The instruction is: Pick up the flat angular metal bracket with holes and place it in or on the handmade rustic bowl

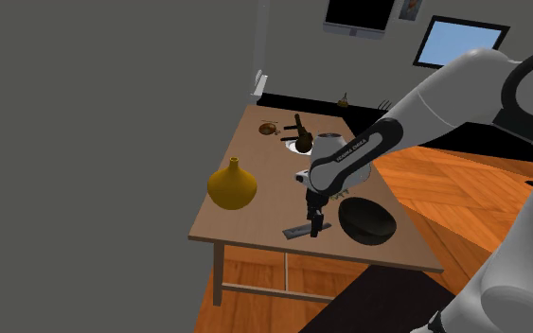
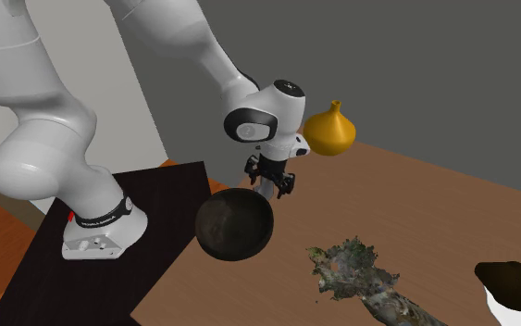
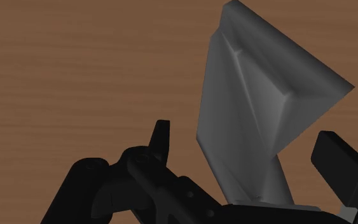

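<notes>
The grey flat angular bracket (image 3: 260, 121) lies on the wooden table (image 1: 255, 213), near its front edge; in the shoulder view the bracket (image 1: 297, 232) is a small dark piece beside the fingers. My black gripper (image 1: 314, 223) points down at it, open, one finger on each side of the bracket. In the wrist view the gripper (image 3: 247, 137) straddles the bracket, and neither of the fingers (image 3: 161, 137) touches it. The dark round bowl (image 1: 366, 220) sits just to the shoulder view's right of the gripper. In the second exterior view the bowl (image 2: 235, 224) stands in front of the gripper (image 2: 272, 185).
A yellow vase (image 1: 232, 184) stands on the table to the shoulder view's left of the gripper. A white vessel (image 1: 328, 144) and small brown items (image 1: 300, 128) crowd the far end. A mossy lump (image 2: 351, 267) lies beyond the bowl. The table's front edge is close.
</notes>
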Robot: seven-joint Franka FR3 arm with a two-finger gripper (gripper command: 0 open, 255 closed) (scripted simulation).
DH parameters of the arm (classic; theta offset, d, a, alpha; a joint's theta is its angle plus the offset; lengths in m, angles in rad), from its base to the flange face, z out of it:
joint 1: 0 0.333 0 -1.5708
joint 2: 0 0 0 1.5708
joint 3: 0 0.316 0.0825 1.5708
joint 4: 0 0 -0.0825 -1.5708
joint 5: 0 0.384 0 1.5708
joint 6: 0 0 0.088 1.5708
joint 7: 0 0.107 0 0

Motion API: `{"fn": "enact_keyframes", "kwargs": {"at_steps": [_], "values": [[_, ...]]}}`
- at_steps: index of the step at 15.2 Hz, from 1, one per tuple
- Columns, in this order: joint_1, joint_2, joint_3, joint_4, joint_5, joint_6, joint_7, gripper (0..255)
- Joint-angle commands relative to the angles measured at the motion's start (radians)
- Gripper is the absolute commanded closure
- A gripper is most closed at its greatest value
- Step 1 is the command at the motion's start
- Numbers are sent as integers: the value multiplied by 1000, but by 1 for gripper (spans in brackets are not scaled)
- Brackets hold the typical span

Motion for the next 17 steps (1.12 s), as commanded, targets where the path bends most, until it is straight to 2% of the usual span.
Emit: {"fn": "enact_keyframes", "kwargs": {"at_steps": [1, 5, 6, 15, 17], "values": [[0, 1, 0, 0, 0, 2, -1, 0], [0, 1, 0, 0, 0, 2, -1, 0], [0, 1, 0, 0, 0, 2, -1, 255], [0, 1, 0, 0, 0, 2, -1, 255], [0, -25, -1, 1, -2, -25, 1, 255]]}}
